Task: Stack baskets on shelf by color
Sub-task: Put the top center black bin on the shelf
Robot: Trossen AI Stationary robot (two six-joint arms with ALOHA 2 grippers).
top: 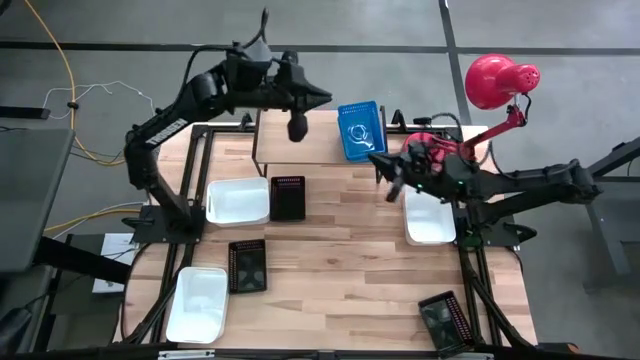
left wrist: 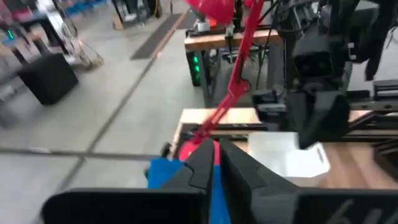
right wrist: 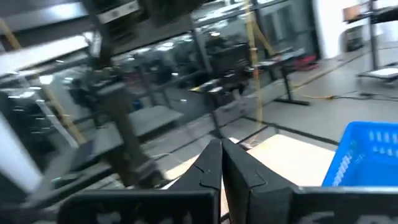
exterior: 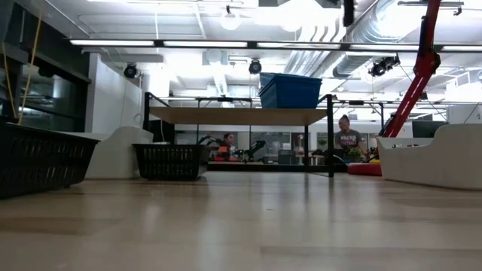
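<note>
Blue basket [top: 360, 130] sat alone at the shelf's [top: 300, 150] right end, both the left gripper [top: 297, 127] and right gripper [top: 392, 185] hung empty with jaws closed, so the next move probably called for reaching both arms to the blue basket on the shelf.

High view looked straight down on the whole table [top: 340, 270], both arms in frame, shelf [top: 300, 150] at the far edge. Low view sat at tabletop level, facing level across the wood toward the shelf [exterior: 233, 115] and the room behind. Left wrist view looked forward past its own fingers [left wrist: 205, 165], over a blue basket [left wrist: 168, 174] toward the red lamp [left wrist: 211, 9]. Right wrist view faced the opposite way, the same blue basket [right wrist: 367, 155] at its edge. High, low and both wrist views shared that basket [top: 361, 130].
</note>
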